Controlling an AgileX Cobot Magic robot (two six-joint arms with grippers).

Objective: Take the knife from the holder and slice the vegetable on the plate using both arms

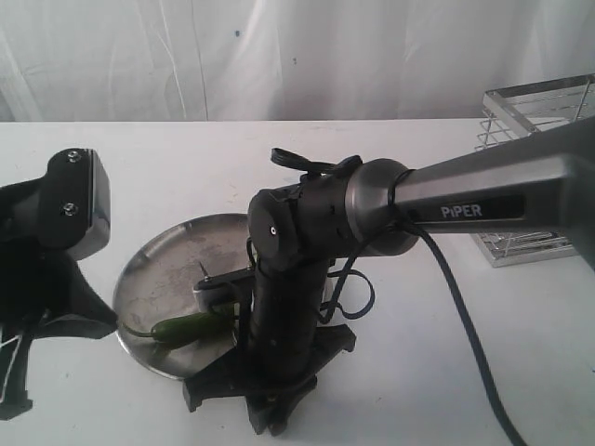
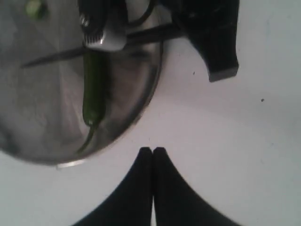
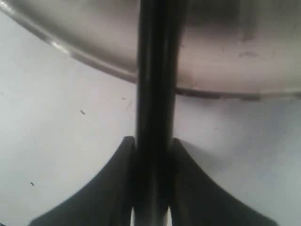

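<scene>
The steel plate holds the green vegetable near its front rim. My right gripper is shut on the dark handle of the knife, just outside the plate's rim. The knife lies crosswise over the vegetable, at the end away from its stem. My left gripper is shut and empty, over bare table just off the plate's rim near the stem. In the exterior view it sits left of the plate, while the right gripper is in plain view below its arm. The holder stands far right.
A small cut green slice lies on the plate beyond the knife. The right arm's grey link and cable cross the table's middle. A white curtain hangs behind the white table.
</scene>
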